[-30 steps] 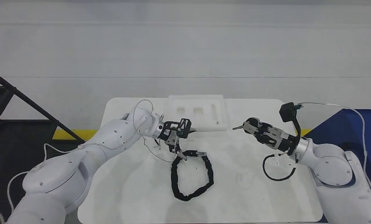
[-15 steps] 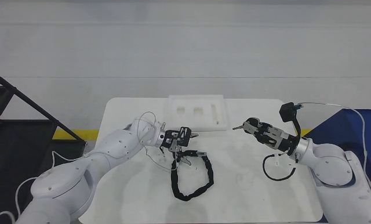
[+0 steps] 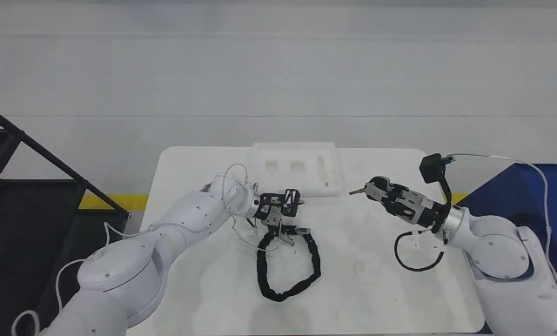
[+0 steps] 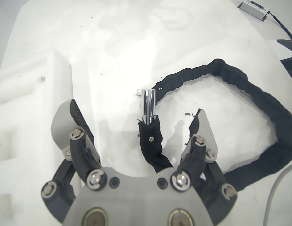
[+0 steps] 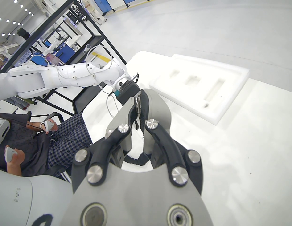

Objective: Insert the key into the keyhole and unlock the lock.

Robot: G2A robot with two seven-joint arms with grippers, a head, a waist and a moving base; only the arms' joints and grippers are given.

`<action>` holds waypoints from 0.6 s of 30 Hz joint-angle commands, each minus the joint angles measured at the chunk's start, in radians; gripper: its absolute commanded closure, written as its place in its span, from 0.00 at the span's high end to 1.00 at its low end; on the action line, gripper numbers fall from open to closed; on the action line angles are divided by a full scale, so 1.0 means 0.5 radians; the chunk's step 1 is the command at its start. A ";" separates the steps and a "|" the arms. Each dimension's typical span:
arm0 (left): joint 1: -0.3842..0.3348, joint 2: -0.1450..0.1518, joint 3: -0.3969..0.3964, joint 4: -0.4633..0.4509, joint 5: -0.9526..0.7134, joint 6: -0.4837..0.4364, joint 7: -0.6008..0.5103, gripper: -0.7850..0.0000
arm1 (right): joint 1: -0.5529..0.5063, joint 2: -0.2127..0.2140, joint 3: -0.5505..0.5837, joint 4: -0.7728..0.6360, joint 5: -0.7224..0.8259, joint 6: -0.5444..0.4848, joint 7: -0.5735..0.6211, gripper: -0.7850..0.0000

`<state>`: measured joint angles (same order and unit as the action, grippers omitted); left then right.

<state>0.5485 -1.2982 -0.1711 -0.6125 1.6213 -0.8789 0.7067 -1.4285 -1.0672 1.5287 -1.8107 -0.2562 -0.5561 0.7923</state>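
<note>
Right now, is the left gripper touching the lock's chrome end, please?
Apart. The left wrist view shows the left gripper open, with clear gaps between its fingers and the chrome end.

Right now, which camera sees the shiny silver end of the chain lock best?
The left wrist view: the silver end sits close up and unblocked, poking from the black chain lock. In the top view it is too small to make out. The right wrist view faces the foam tray instead.
</note>
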 commanded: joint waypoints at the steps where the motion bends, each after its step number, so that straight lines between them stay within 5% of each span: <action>1: 0.013 -0.025 0.002 0.042 0.045 0.007 0.038 1.00 | 0.000 0.000 0.000 0.000 0.000 0.000 0.000 0.00; 7: 0.038 -0.073 0.002 0.178 0.141 0.022 0.160 0.94 | 0.000 0.000 0.000 0.000 0.000 0.000 0.000 0.00; 9: 0.041 -0.088 0.002 0.211 0.165 0.023 0.187 0.76 | 0.000 0.000 0.000 0.000 0.000 0.000 0.000 0.00; 11: 0.042 -0.102 0.002 0.235 0.194 0.030 0.204 0.75 | 0.000 0.000 0.000 0.000 0.000 0.000 0.000 0.00; 14: 0.039 -0.125 0.002 0.260 0.233 0.028 0.216 0.49 | 0.000 0.000 0.000 0.000 0.000 0.000 0.000 0.00; 18: 0.034 -0.158 0.002 0.289 0.255 0.026 0.218 0.49 | 0.000 0.000 0.000 0.000 0.000 0.000 0.000 0.00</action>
<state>0.5663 -1.3719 -0.1700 -0.4721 1.7460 -0.8657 0.8161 -1.4285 -1.0672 1.5287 -1.8107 -0.2562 -0.5561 0.7923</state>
